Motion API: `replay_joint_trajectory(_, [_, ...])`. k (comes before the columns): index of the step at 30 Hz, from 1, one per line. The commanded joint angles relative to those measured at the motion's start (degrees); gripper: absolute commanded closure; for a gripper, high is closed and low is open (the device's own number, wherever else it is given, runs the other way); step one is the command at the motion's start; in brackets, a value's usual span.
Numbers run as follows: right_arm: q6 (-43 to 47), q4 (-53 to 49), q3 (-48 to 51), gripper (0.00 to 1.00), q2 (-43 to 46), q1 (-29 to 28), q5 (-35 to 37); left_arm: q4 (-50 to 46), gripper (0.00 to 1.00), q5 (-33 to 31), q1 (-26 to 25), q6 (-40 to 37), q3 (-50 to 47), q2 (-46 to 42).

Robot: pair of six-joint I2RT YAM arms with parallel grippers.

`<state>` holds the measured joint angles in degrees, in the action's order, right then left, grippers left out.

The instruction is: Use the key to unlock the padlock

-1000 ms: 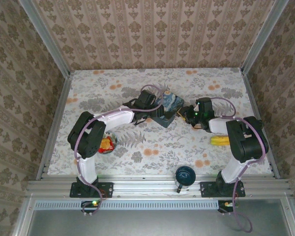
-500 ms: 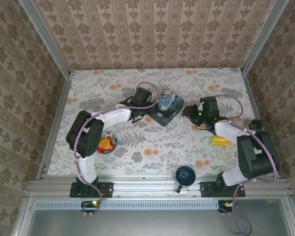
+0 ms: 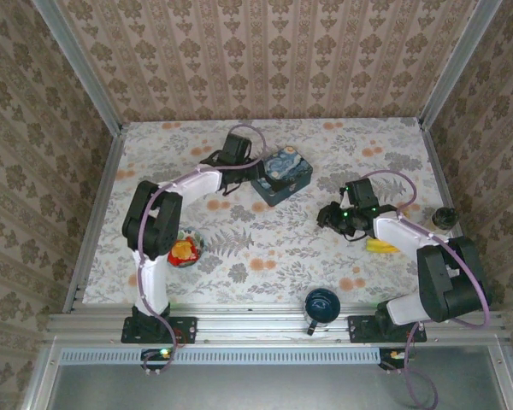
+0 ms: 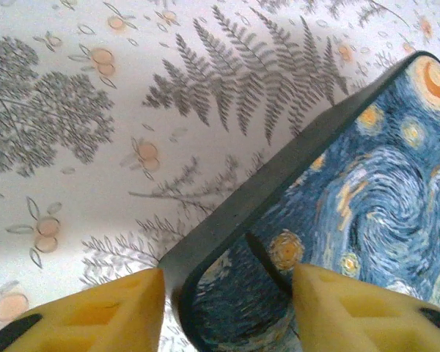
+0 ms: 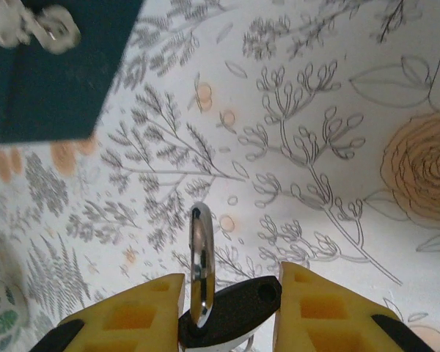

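The right hand pinches the padlock by its dark body between both yellow fingers, the silvery shackle standing up just beyond their tips, above the flowered desk. The left hand is spread, with a corner of the starry-night tin lying between its fingers and the painted lid stretching away ahead and to its right. The tin's silvery clasp sits ahead and left of the right hand.

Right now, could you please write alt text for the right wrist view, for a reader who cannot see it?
The right hand grips a tiny dark padlock, its silvery shackle pointing outward, over a floral tablecloth; a dark teal tin shows at upper left.
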<state>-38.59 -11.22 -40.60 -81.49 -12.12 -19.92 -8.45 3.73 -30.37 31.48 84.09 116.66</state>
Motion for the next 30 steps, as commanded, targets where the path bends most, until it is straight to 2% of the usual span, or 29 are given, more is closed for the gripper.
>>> replay_joint_trajectory(1, [4.96, -6.26, -3.07, 0.79, -0.9, -0.73, -0.64, -7.81, 0.45, -0.2, 2.59, -2.17, 1.28, 3.66])
replay_joint_trajectory(4, [7.44, -9.97, -4.75, 0.8, -1.46, -1.37, 1.87, -7.11, 0.39, 1.02, 3.04, -1.94, 2.24, 2.44])
replay_joint_trajectory(9, [10.36, -14.53, -8.7, 0.78, -3.55, -2.27, 6.06, -5.91, 0.18, 2.24, 2.8, -0.44, 0.88, -1.07])
replay_joint_trajectory(15, [14.68, -23.93, -18.26, 0.76, -11.08, -5.02, 14.38, -4.03, 0.01, 0.38, 2.25, 1.12, -3.91, -6.17])
replay_joint_trajectory(19, [15.65, -26.55, -23.06, 0.74, -16.5, -6.64, 18.92, -2.83, 0.0, 0.3, 2.07, 2.31, -6.92, -9.04])
replay_joint_trajectory(20, [15.65, -26.66, -23.96, 0.73, -17.71, -6.75, 19.26, -2.35, 0.03, 0.46, 1.99, 2.86, -7.68, -9.64])
replay_joint_trajectory(23, [15.73, -26.48, -26.15, 0.63, -20.76, -7.05, 19.06, -1.07, 0.1, 1.27, 1.34, 3.83, -9.19, -10.79])
replay_joint_trajectory(30, [16.87, -27.1, -30.29, 0.51, -24.95, -7.31, 18.86, -0.69, 0.12, 2.91, -0.04, 4.44, -8.56, -9.31])
